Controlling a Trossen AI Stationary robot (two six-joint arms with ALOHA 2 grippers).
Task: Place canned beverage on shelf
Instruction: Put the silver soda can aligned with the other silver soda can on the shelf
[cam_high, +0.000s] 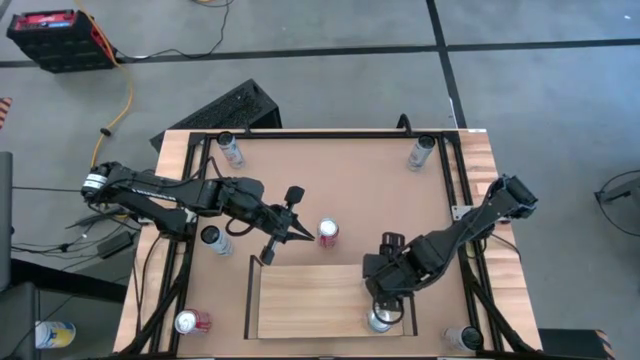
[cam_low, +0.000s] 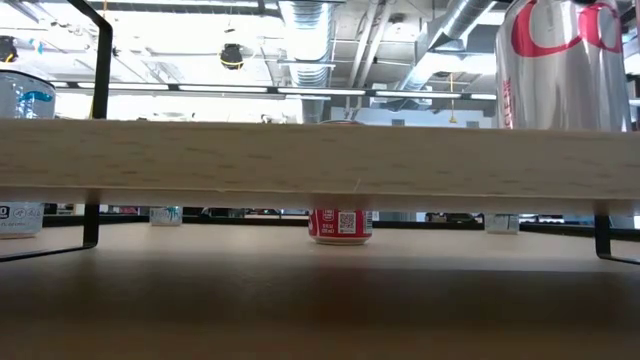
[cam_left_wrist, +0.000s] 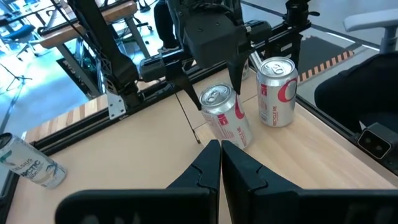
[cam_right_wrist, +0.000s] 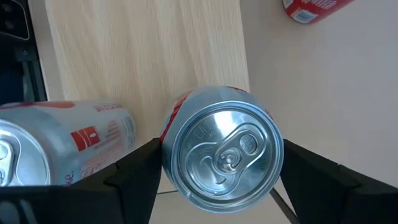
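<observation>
My right gripper (cam_high: 385, 292) is shut on a silver-and-red can (cam_left_wrist: 225, 116) over the right part of the pale wood shelf (cam_high: 300, 300). Another silver-and-red can (cam_high: 380, 320) stands upright on the shelf just nearer the table's front edge; it also shows in the low view (cam_low: 565, 65), where it hides the held can. A red can (cam_high: 327, 232) stands on the table beyond the shelf's far edge. My left gripper (cam_high: 290, 228) is shut and holds nothing, hovering left of that red can. My right gripper pinches the can's side wall just below its top rim (cam_right_wrist: 169, 134) between its two fingers, one on each side. The fingers (cam_left_wrist: 189, 90) come steeply from above. The can is tilted, top leaning away from the standing can; whether its bottom (cam_left_wrist: 241, 138) touches the shelf I cannot tell.
More cans stand near the table's corners (cam_high: 232, 150) (cam_high: 420, 152) (cam_high: 462, 340), one stands at the near left (cam_high: 190, 322), and one stands below my left arm (cam_high: 215, 238). The shelf's black end rails (cam_low: 100, 120) rise at its sides. The shelf's left part (cam_high: 290, 300) is bare.
</observation>
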